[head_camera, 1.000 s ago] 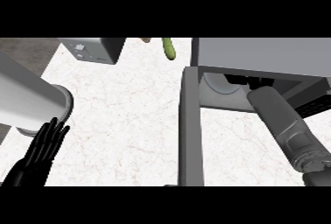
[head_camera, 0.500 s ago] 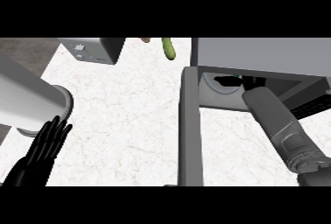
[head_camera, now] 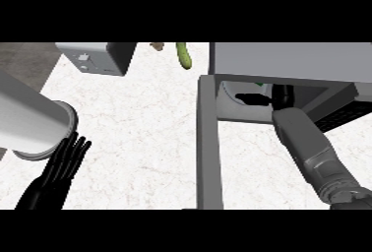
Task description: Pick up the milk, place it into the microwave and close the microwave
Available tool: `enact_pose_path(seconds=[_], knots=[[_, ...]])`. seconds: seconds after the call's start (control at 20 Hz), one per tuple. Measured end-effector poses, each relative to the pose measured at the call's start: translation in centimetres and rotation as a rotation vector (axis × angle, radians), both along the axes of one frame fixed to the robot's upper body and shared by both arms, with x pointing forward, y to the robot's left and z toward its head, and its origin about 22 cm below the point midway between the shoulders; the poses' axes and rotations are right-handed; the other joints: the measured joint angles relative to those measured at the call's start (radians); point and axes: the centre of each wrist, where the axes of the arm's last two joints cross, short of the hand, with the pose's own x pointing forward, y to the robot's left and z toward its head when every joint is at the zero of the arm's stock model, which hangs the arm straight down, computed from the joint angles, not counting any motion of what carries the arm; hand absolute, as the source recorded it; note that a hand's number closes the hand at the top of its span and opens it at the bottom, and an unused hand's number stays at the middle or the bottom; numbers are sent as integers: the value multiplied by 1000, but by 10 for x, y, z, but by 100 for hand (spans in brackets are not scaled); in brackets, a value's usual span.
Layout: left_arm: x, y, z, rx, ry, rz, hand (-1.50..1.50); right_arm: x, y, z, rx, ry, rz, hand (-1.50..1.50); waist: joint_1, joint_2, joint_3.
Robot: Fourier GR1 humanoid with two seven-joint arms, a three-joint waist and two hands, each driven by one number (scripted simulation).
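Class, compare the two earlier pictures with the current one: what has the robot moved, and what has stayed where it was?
The right forearm has drawn back down the view, bringing the right hand toward the opening of the microwave; whether it holds the milk cannot be seen. The left hand has shifted a little to the right; the microwave door, the toaster and the cucumber have not moved.

We see the grey microwave (head_camera: 283, 64) at upper right on the counter (head_camera: 138, 123), its door (head_camera: 208, 142) swung open toward us; milk hidden inside.
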Motion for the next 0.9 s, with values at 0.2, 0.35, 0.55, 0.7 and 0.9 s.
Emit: enact_pose_path(seconds=[0.2,0.35,0.55,0.7,0.9], knots=[[1,-1,1,5,-11,-4,-150,-14,-3,-20,79,8,15,-150,-13,-6,-1],[4,-11,4,10,-9,-11,-150,-21,-8,-29,125,6,26,-150,-21,-11,-1],[8,-20,10,10,-6,-18,-150,-32,-10,-43,180,-9,86,-150,-24,-21,-5],[10,-26,6,13,-3,-20,-150,-46,-9,-59,237,-1,136,-150,-32,-26,-7],[10,-27,7,11,4,-21,-150,-66,-9,-79,303,25,180,-150,-48,-33,-7]])
